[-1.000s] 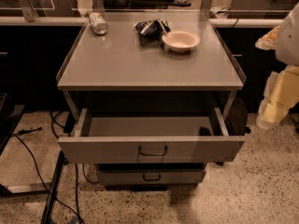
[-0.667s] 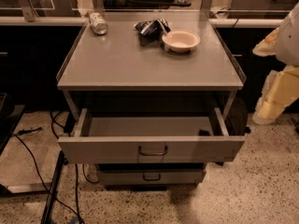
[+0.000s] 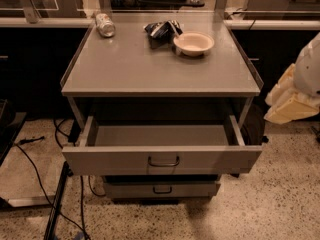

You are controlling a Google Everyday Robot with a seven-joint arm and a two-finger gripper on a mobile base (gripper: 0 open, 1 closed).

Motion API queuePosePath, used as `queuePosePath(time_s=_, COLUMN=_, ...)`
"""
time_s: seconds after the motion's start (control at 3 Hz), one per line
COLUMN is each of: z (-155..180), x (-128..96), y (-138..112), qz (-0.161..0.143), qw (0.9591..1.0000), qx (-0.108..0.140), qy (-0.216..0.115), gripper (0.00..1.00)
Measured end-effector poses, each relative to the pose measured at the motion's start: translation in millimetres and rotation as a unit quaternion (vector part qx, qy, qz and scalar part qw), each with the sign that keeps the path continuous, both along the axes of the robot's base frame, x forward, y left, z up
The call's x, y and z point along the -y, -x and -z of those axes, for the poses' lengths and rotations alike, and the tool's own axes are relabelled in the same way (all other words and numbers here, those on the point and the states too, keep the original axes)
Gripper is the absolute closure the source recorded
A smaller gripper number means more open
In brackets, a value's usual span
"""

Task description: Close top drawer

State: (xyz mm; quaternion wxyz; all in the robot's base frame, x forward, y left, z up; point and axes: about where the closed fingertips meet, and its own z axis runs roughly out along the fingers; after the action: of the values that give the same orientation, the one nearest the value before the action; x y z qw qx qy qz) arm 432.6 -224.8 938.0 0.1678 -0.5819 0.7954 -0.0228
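The top drawer [image 3: 162,156] is a grey metal tray with a wide flat front and a small loop handle [image 3: 163,161]. It stands pulled out from the grey cabinet [image 3: 160,64] and is empty inside. A shorter grey drawer front [image 3: 161,189] sits below it, slightly out. My gripper [image 3: 287,104] is the cream-coloured end of the arm at the right edge. It is higher than the cabinet top, to the right of the drawer and apart from it.
On the cabinet top lie a can [image 3: 105,25] on its side, a crumpled dark bag [image 3: 161,30] and a white bowl [image 3: 194,43]. Black cables [image 3: 65,199] run over the speckled floor at the left. Dark counters stand behind.
The white upper part of the arm has come lower at the right edge, over the cream end. The drawer stays open as before.
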Motion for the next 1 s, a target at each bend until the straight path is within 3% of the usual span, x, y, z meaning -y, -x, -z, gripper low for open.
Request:
queuePosePath(time_s=0.33, z=43.3, x=4.4, y=9.7, qz=0.021, qw=0.9992, qx=-0.029, qy=-0.016, gripper=0.94)
queuePosePath(time_s=0.67, z=43.5, x=4.3, y=9.9, qz=0.021, qw=0.9992, qx=-0.03, qy=-0.016, gripper=1.0)
queuePosePath(time_s=1.0, z=43.7, x=4.4, y=9.9, qz=0.021, qw=0.9992, qx=-0.03, qy=-0.016, gripper=1.0)
